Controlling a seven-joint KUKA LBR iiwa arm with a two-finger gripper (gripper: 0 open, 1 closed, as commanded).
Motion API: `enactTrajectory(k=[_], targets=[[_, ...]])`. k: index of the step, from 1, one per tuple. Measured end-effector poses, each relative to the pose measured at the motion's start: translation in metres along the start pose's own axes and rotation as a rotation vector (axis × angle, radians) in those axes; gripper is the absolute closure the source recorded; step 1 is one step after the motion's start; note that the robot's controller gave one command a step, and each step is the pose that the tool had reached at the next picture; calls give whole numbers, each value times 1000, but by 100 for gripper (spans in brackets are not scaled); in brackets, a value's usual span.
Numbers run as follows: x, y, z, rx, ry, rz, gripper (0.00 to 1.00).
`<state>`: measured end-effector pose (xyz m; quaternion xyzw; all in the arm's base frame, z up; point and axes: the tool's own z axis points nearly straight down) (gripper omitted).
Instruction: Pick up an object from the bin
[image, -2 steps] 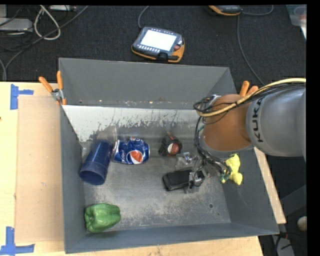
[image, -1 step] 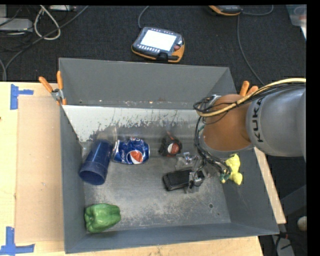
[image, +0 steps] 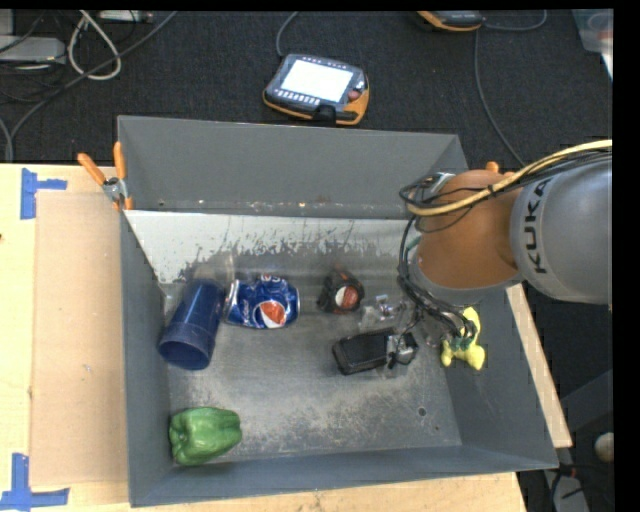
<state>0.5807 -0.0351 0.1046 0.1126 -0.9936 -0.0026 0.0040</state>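
Hanging with the gripper (image: 403, 345) just beside a flat black rectangular case (image: 360, 353), right of centre in the grey metal bin (image: 300, 190). Impossible to tell its opening. Apparently nothing lifted yet: grasp and raise remaining.

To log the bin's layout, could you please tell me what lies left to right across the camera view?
Blue cup → crushed Pepsi can → black case → yellow toy. Green pepper and dark round thing overlap these, so left out.
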Motion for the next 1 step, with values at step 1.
enactTrajectory(k=[1], targets=[[-2,0,-32,3,-9,0,100]])
